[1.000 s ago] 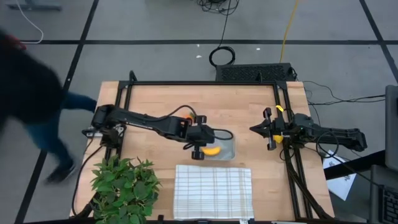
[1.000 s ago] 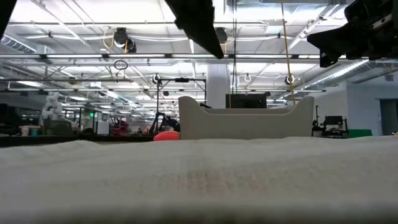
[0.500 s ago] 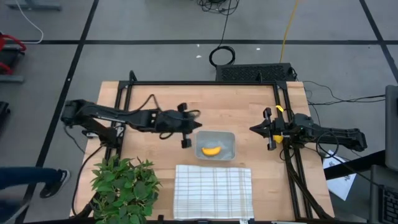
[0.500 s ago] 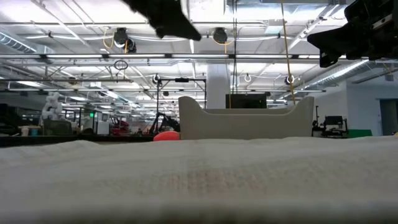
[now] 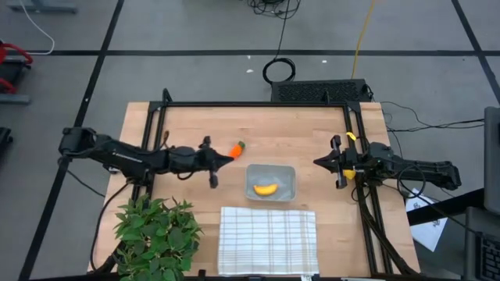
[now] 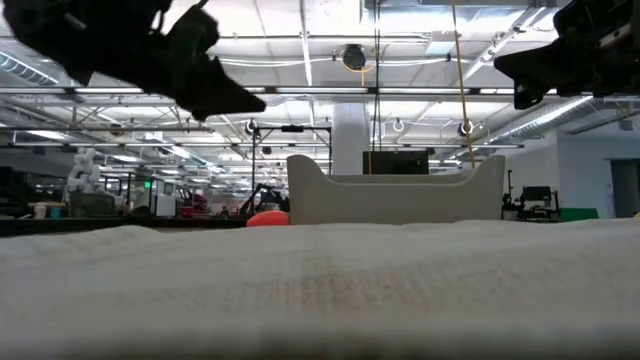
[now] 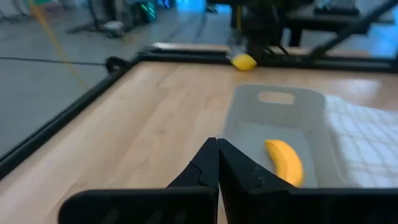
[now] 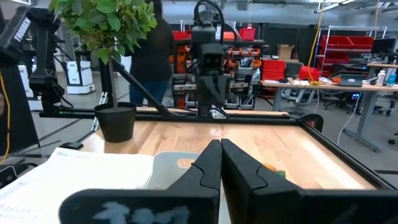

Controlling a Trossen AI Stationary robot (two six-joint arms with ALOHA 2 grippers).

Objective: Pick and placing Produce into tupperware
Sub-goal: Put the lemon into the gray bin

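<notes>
The yellow banana point(image 5: 266, 188) lies inside the clear tupperware point(image 5: 283, 173) at the table's middle; it also shows in the left wrist view point(image 7: 285, 163). The orange carrot point(image 5: 234, 148) lies on the wood just left of and beyond the tupperware. A small yellow piece point(image 7: 242, 61) lies on the table under my right arm. My left gripper point(image 5: 225, 159) is shut and empty, raised left of the tupperware, near the carrot. My right gripper point(image 5: 317, 162) is shut and empty, raised to the right of the tupperware.
A white checked cloth point(image 5: 267, 240) lies along the near edge in front of the tupperware. A leafy green plant point(image 5: 155, 234) stands at the near left corner. A black frame point(image 5: 254, 104) runs round the table. Bare wood lies between the tupperware and my right gripper.
My left gripper has drawn back from above the tupperware toward the table's left edge, uncovering the carrot. The banana stays in the tupperware. A person who stood left of the table has gone out of the high view.
</notes>
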